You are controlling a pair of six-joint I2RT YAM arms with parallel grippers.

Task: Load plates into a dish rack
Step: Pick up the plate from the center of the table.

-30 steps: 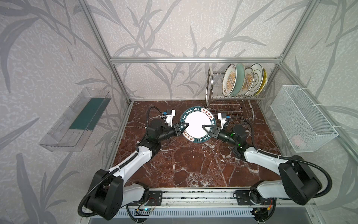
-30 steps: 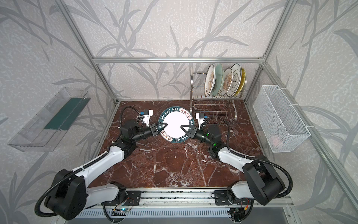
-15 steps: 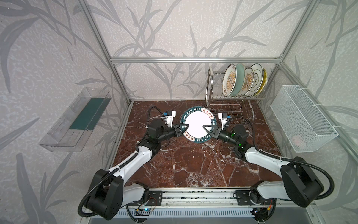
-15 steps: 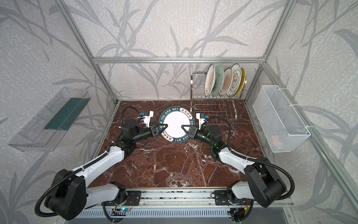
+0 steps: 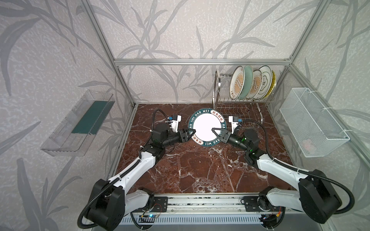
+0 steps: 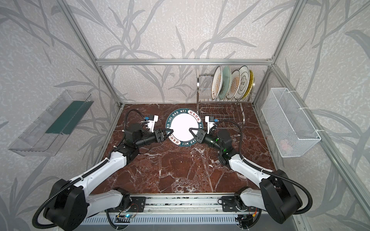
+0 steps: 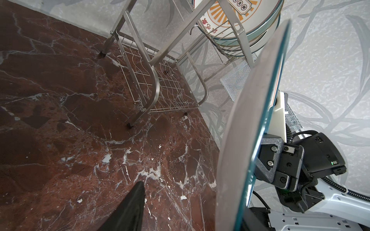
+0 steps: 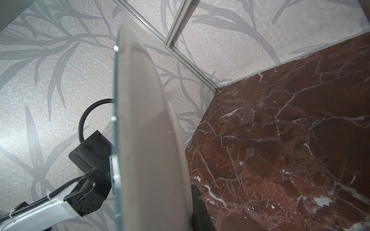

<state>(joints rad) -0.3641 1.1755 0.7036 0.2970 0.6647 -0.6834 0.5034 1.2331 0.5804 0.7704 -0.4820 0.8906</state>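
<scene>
The teal-lettered white plate [image 5: 207, 126] [image 6: 184, 127] hangs tilted above the marble table, in front of the dish rack [image 5: 217, 94] [image 6: 198, 90]. My right gripper [image 5: 215, 131] [image 6: 191, 131] is shut on its right rim; in the right wrist view the plate [image 8: 148, 130] is edge-on against one black finger [image 8: 198, 208]. My left gripper [image 5: 191, 133] [image 6: 169, 132] stands open astride the left rim. In the left wrist view a gap separates its finger [image 7: 132, 204] from the plate [image 7: 250, 120]. Several plates [image 5: 252, 82] stand in the rack's upper tier.
The rack's lower wire tier [image 5: 236, 112] lies just behind the held plate. A clear plastic tray [image 5: 80, 122] hangs on the left wall. A white mesh basket [image 5: 312, 122] hangs on the right wall. Aluminium frame posts edge the table.
My left gripper's jaws have opened away from the plate's left rim. The plate has hardly moved and stays in the right gripper.
</scene>
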